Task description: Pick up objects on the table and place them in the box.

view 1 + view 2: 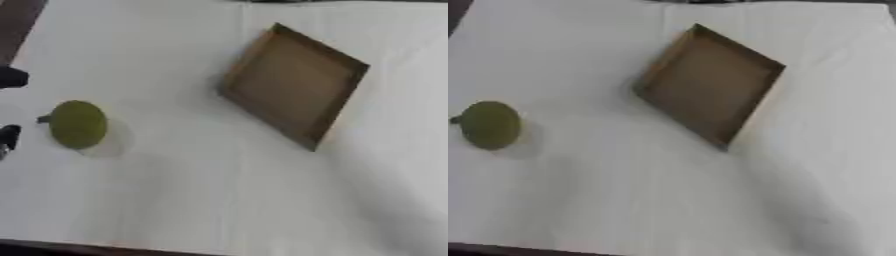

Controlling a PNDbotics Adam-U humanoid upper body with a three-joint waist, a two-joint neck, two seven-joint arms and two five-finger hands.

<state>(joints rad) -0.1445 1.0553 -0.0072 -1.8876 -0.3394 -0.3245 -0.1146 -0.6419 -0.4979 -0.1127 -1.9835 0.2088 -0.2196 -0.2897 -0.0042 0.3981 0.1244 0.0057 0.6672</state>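
Observation:
A round green object (78, 124) with a small dark stub on its left side lies on the white table at the left. A shallow brown cardboard box (293, 85) sits turned like a diamond at the upper middle, and nothing shows inside it. Black parts of my left hand (9, 77) poke in at the left edge of the left eye view, just left of the green object and apart from it. Most of that hand is cut off by the edge. My right hand shows in no view.
A white cloth (667, 200) covers the table. Its dark front edge runs along the bottom (52, 247). A dark strip of floor shows at the top left corner (17, 25).

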